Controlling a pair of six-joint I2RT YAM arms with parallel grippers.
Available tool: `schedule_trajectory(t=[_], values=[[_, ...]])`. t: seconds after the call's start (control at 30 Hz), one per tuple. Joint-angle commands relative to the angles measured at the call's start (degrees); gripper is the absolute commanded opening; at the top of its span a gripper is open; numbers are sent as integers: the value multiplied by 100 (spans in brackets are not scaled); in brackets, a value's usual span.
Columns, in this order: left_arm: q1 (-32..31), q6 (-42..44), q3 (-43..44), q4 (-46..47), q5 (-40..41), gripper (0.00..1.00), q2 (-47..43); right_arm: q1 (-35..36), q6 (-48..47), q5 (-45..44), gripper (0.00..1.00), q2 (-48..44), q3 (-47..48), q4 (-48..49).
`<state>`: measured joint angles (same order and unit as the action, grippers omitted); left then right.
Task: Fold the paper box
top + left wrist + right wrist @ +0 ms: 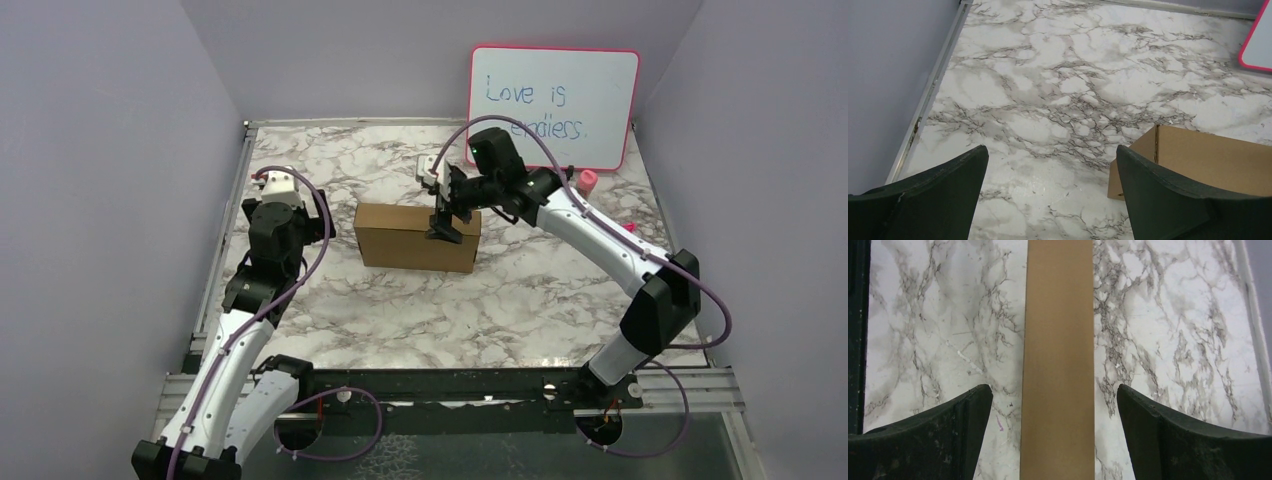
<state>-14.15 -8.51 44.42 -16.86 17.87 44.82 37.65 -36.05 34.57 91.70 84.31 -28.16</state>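
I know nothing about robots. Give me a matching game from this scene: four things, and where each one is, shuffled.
1. paper box
2. whiteboard
3. left gripper
4. right gripper

a. open, right above the paper box
b. against the back wall
c. middle of the table, closed up
d. open, over bare table left of the paper box

Pairs: 1-c, 2-b, 3-d, 4-a

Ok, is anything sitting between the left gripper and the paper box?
Nothing visible. Only bare marble tabletop lies between the left gripper, jaws open, and the paper box. The right gripper hangs over the box's far end, jaws open, outside that path.
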Motion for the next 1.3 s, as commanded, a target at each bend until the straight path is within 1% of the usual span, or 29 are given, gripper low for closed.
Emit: schedule_trajectory(t=[0.0,0.13,0.33,0.43,0.6,0.8,1.0,1.1,1.27], values=[[-107,101,-35,-34,419,98,-150,242,-790,-286,100,384,380,-871],[-132,115,-48,-27,458,98,-224,350,-782,-595,100,574,448,-897],[-175,129,-65,-30,491,98,-296,498,-710,-1465,92,902,639,-1082],[-184,132,-63,-23,485,98,-306,536,-744,-1554,87,908,610,-1071],[-184,139,-74,-28,477,98,-303,602,-756,-1581,83,805,497,-973],[-184,138,-83,-23,463,98,-293,629,-676,-1704,84,525,349,-739],[-184,145,-92,-11,434,98,-292,630,-582,-2122,90,285,117,-225],[-184,140,-92,-10,435,98,-290,633,-584,-2040,92,292,118,-247],[-184,153,-92,-6,405,98,-289,636,-502,-1944,91,300,61,-239]])
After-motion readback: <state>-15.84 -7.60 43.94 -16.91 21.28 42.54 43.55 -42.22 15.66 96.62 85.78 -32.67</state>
